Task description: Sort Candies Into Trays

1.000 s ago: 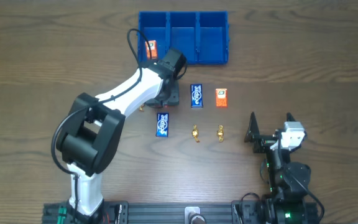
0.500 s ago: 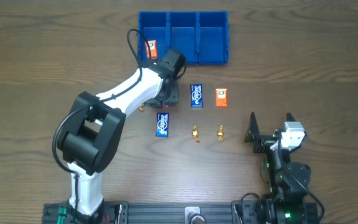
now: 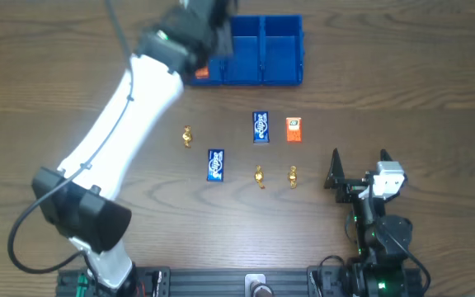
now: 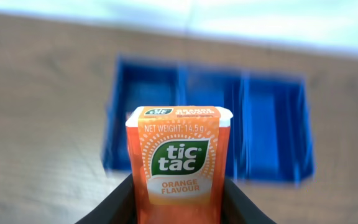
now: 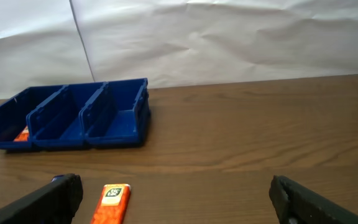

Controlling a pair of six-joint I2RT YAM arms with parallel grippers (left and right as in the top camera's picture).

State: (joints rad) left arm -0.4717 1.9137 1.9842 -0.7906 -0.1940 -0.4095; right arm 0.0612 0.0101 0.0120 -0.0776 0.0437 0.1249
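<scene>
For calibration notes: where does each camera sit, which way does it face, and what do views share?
Top view: fixed overhead, looking down on the table; the left arm and right arm show.
Left wrist view: on the left wrist, facing the tray; the left gripper clamps an orange box.
Right wrist view: low over the table, facing level toward the tray; the open right gripper shows.
Shared: the tray, in all three; the loose box, in top and right wrist views.
</scene>
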